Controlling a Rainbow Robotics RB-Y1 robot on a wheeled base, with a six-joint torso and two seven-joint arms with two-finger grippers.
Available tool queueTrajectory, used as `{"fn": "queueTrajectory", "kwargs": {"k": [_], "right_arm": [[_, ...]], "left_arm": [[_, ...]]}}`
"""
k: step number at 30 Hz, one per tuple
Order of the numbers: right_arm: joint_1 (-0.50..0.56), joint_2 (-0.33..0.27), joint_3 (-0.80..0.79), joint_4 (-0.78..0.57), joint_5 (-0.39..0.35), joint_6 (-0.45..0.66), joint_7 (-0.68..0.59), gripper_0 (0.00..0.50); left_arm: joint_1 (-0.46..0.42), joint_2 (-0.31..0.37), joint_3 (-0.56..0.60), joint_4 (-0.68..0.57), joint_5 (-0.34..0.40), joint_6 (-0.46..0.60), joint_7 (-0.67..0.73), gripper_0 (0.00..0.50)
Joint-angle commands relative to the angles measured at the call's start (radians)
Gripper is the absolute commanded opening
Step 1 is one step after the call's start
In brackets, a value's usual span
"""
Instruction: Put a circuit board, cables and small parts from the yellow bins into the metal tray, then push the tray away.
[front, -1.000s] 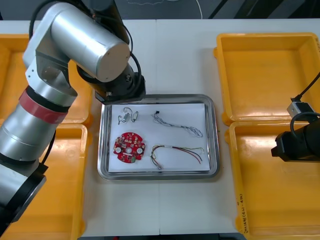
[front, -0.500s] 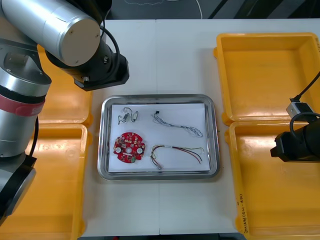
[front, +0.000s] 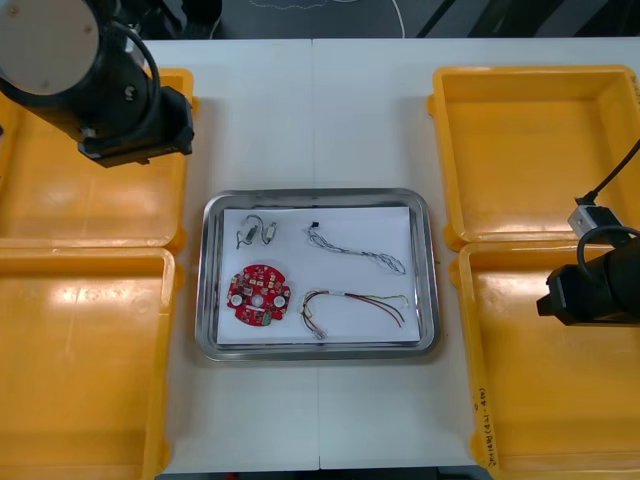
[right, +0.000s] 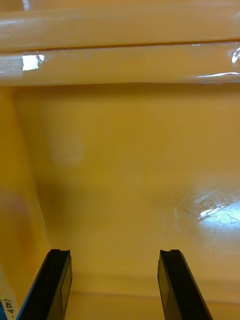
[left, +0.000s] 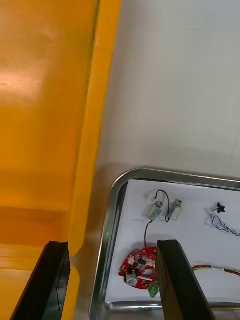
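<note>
Front view: overhead, steeply down on light flat table (front: 320, 110), whole shiny rectangular metal tray (front: 318, 194) in frame. Left wrist view: well up, facing downward; shares tray corner and round red circuit board (left: 140, 264). Right wrist view: close inside yellow plastic bin (right: 125, 150).

The bench (front: 320, 110) is plain white. The bins (front: 530, 75) on both sides of the metal tray (front: 427, 270) are yellow. The tray has a shiny silver rim and is white inside. In the tray, the circuit board (front: 258, 296) is red with small white and green spots. The twisted cable (front: 357, 250) is blue and white, and the other cable (front: 360, 300) is red and yellow. The small metal parts (front: 258, 231) are silver-grey. The fingers (left: 57, 280) of the left gripper (left: 112, 243) and the fingers (right: 56, 285) of the right gripper (right: 114, 251) are black.
</note>
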Motion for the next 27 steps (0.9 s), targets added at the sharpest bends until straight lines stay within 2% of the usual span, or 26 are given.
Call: {"fn": "queueTrajectory", "kwargs": {"k": [1, 4, 13, 19, 27], "right_arm": [[0.001, -0.003, 0.002, -0.014, -0.017, 0.004, 0.034, 0.500], [-0.001, -0.003, 0.022, -0.029, -0.018, 0.004, 0.029, 0.500], [-0.008, -0.003, 0.076, -0.060, -0.021, 0.004, 0.024, 0.500], [-0.016, -0.003, 0.112, -0.075, -0.023, 0.004, 0.035, 0.500], [-0.048, -0.009, 0.188, -0.097, -0.023, 0.004, 0.057, 0.500]], "left_arm": [[0.017, 0.104, 0.048, -0.003, 0.059, 0.008, -0.093, 0.500], [0.046, 0.136, 0.071, -0.004, 0.076, 0.008, -0.141, 0.500], [0.184, 0.165, 0.218, -0.049, 0.084, 0.008, -0.282, 0.500], [0.264, 0.216, 0.254, -0.102, 0.113, 0.008, -0.297, 0.500], [0.371, 0.242, 0.323, -0.174, 0.139, 0.008, -0.326, 0.500]]}}
